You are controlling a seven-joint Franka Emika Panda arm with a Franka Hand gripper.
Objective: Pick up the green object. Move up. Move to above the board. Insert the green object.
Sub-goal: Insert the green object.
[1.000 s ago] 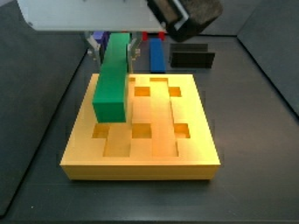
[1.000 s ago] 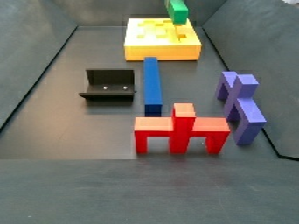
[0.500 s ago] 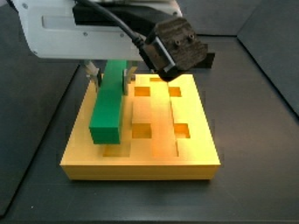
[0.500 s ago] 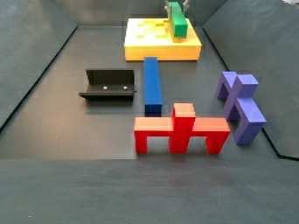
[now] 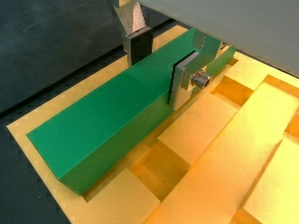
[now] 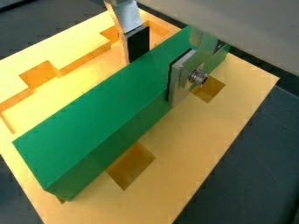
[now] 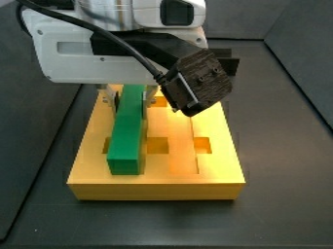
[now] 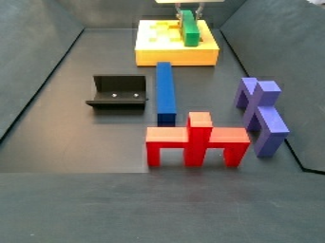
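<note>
The green object (image 7: pixel 129 134) is a long bright green bar lying lengthwise low over the left part of the yellow-orange board (image 7: pixel 208 175); whether it touches I cannot tell. It also shows in the far side view (image 8: pixel 189 28) on the board (image 8: pixel 159 47). My gripper (image 5: pixel 160 59) is shut on the green bar near its far end, one finger on each long side, in both wrist views (image 6: pixel 156 61). The bar (image 6: pixel 100 131) covers the board's holes beneath it. Square holes (image 7: pixel 202 146) show to its right.
A blue bar (image 8: pixel 164 90) lies in front of the board. A black fixture (image 8: pixel 117 93) stands to its left. A red forked piece (image 8: pixel 197 142) and purple pieces (image 8: pixel 261 112) are nearer the camera. The arm's body (image 7: pixel 117 44) hides the board's far end.
The gripper has lowered the green bar from above the board down onto the board's left side, and the arm has come further into view.
</note>
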